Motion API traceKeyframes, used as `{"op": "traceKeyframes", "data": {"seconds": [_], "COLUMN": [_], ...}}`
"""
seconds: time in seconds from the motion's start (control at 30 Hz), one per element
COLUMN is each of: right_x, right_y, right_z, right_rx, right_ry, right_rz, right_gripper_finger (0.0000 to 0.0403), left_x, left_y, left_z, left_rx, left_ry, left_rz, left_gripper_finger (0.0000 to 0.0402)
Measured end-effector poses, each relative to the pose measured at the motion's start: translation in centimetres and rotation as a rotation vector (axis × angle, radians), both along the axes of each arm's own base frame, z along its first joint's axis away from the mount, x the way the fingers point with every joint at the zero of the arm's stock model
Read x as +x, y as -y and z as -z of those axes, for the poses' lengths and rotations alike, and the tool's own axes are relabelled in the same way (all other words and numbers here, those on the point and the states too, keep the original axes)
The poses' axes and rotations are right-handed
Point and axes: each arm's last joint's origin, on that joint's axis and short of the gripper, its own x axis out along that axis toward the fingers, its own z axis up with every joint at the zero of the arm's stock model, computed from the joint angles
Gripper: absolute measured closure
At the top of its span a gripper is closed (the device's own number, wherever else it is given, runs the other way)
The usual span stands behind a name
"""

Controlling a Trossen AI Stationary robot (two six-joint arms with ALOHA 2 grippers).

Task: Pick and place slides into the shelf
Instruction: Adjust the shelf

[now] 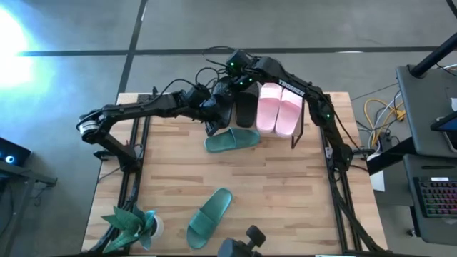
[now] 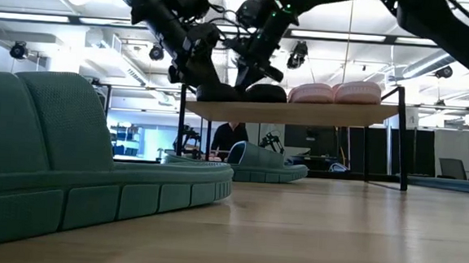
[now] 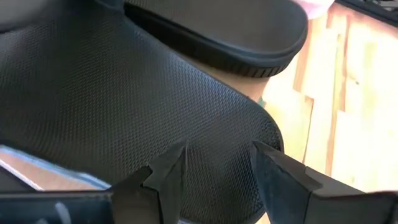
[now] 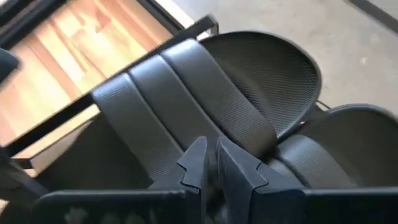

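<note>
The shelf (image 1: 305, 114) (image 2: 301, 113) stands at the table's far middle. On its plank lie the pink pair (image 1: 278, 108) (image 2: 335, 92) and two black slides (image 1: 246, 108) (image 2: 245, 90). My left gripper (image 3: 217, 165) (image 1: 216, 118) is open just above the left black slide (image 3: 124, 112); I cannot tell whether it touches it. My right gripper (image 4: 211, 163) (image 1: 239, 82) is shut at the strap of the same black slide. One teal slide (image 1: 232, 140) (image 2: 257, 161) lies sole down in front of the shelf, and another (image 1: 209, 214) (image 2: 69, 170) near the near edge. My right gripper comes from above, slanting down from the far side, and its fingers (image 4: 239, 171) are closed on the edge of the black slide's wide strap (image 4: 186, 93). The fingers themselves hide the pinch. The slide rests flat on the shelf's plank.
A teal-green potted plant (image 1: 132, 223) stands at the table's near left corner. A dark camera mount (image 1: 246, 239) sits at the near edge. Bare wood lies between the two teal slides and along the right side. Both arms crowd the shelf's left half.
</note>
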Motion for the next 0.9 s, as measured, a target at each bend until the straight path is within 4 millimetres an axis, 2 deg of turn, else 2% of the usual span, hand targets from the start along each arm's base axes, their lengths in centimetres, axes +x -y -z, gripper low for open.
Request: {"op": "traceKeyframes", "data": {"seconds": [0.23, 0.33, 0.47, 0.7, 0.8, 0.9], "right_x": [0.7, 0.8, 0.5, -2.6, -4.1, -5.2], "right_y": [0.3, 0.3, 0.1, -1.0, -0.2, 1.4], "right_z": [1.6, 1.7, 0.3, -4.8, -5.3, -4.1], "right_rx": [0.039, 0.029, -0.005, -0.168, -0.197, -0.123], "right_ry": [-0.018, -0.015, 0.026, 0.024, -0.038, -0.080], "right_rz": [-0.029, -0.043, -0.040, 0.066, 0.165, 0.233], "right_gripper_finger": [0.0371, 0.0371, 0.0371, 0.0371, 0.0371, 0.0371], "left_x": [-0.9, -1.4, -1.6, -1.4, -1.3, -1.1], "left_y": [0.3, 0.4, 0.4, 0.4, 0.4, 0.4], "left_z": [-1.1, -1.8, -2.2, -2.4, -2.5, -2.7], "left_rx": [-0.010, 0.026, 0.051, 0.055, 0.051, 0.060], "left_ry": [0.006, 0.027, 0.035, 0.060, 0.080, 0.104], "left_rz": [-0.065, -0.091, -0.113, -0.111, -0.117, -0.115], "left_gripper_finger": [0.0238, 0.0238, 0.0238, 0.0238, 0.0238, 0.0238]}}
